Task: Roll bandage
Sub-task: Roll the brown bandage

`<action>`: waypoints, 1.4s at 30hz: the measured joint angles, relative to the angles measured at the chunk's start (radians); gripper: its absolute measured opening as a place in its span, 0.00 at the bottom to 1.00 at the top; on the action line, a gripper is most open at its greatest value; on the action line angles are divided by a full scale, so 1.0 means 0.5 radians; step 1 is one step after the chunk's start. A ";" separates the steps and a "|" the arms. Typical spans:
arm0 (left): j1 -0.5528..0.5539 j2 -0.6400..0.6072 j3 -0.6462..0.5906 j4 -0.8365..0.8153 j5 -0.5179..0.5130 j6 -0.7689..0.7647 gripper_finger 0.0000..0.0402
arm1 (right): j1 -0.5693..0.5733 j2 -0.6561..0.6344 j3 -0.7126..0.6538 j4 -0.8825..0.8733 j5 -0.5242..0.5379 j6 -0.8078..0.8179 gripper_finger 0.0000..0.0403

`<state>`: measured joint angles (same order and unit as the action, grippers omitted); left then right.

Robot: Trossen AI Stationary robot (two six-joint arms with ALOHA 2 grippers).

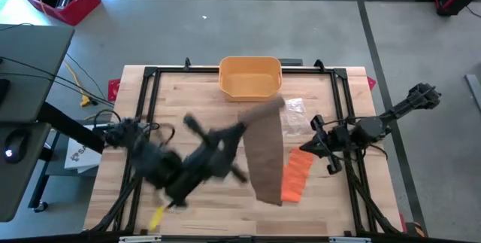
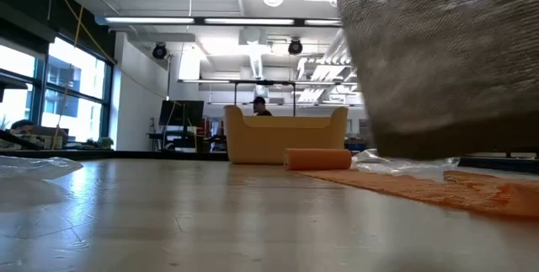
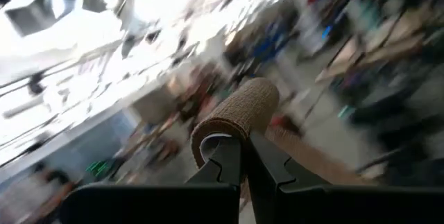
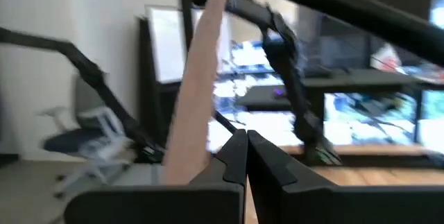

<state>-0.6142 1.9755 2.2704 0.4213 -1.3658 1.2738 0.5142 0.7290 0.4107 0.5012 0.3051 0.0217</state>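
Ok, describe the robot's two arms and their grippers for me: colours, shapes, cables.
Both arms are dark, nearly black, built of slim jointed segments. The left gripper and the right gripper each end in two flat, black, angular fingers with stepped notches along their inner edges. The right arm's outer end has a chunky round joint. Thin black cables trail off beside the left arm's base. No markings are visible.

The high view looks straight down on the whole surface (image 1: 188, 213) and both arms. The low view sits at surface height, facing level across to the yellow bin (image 2: 285, 136) and the room behind, with the brown bandage (image 2: 438, 61) hanging very close to the lens; both views share bin and bandage. Each wrist view looks past its own claw, the left (image 3: 241, 156) close on the bandage roll, the right (image 4: 245, 146) towards the room.
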 joint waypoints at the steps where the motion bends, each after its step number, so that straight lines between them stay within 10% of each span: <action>1: 0.059 -0.037 -0.054 -0.107 -0.046 -0.083 0.00 | -0.011 0.008 0.000 -0.024 0.046 0.008 0.00; 9: 0.461 -0.464 -0.819 -1.301 -0.200 -1.528 0.00 | -0.087 0.036 0.000 -0.271 0.090 0.168 0.00; 17: 0.266 -0.947 -1.750 -2.072 -0.317 -3.139 0.00 | -0.086 0.037 0.000 -0.344 0.084 0.166 0.00; 27: 0.074 -1.342 -2.284 -2.210 -0.409 -3.524 0.00 | -0.114 0.428 0.073 -0.229 -0.056 0.152 0.00; 42: 0.141 -1.659 -2.296 -3.640 -0.238 -4.550 0.00 | -0.441 1.609 0.684 -0.368 -0.552 -0.007 0.00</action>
<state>-0.5440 1.1461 1.1223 -1.3986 -1.4846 -1.0011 0.2936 1.5333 0.7525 0.3173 0.0289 0.0181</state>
